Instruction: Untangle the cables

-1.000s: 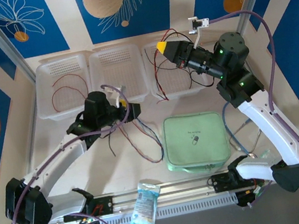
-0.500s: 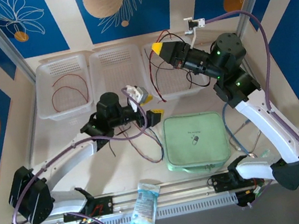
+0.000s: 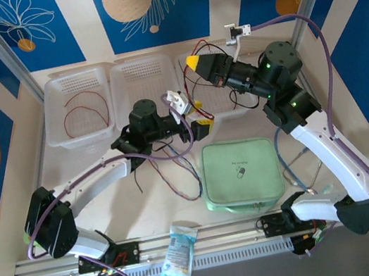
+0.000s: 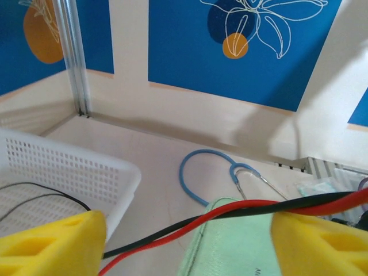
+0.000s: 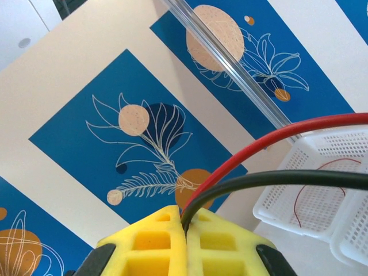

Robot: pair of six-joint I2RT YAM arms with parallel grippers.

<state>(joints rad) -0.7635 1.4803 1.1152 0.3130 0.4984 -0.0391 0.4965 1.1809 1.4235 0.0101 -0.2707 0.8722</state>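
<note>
Top external view puts the right tool (image 3: pixel 194 60) raised over the right-hand white basket (image 3: pixel 220 105), its yellow pads pressed together on the cables (image 3: pixel 192 86), which drop from its tip toward the left tool (image 3: pixel 195 125) hovering at that basket's near-left corner. From the right wrist you can see the pinch plainly: a red strand and a black strand of the cables (image 5: pixel 270 144) come straight out of the seam between the closed pads of the right tool (image 5: pixel 185 221) and run off to the right. At the left wrist, the left tool (image 4: pixel 187 241) stands spread, one yellow pad at each lower corner, and the same red and black pair (image 4: pixel 190 227) stretches across the gap between them, passing over the top of the right-hand pad without being squeezed. Beneath that span lie a pale green pouch (image 3: pixel 242 171) and, farther back on the surface (image 3: pixel 182 203), a blue stethoscope (image 4: pixel 192 172). More loose strands (image 3: pixel 178 164) trail on the surface just under the left arm, and a single red wire (image 3: pixel 83 109) lies curled in the left basket (image 3: pixel 54 86).
</note>
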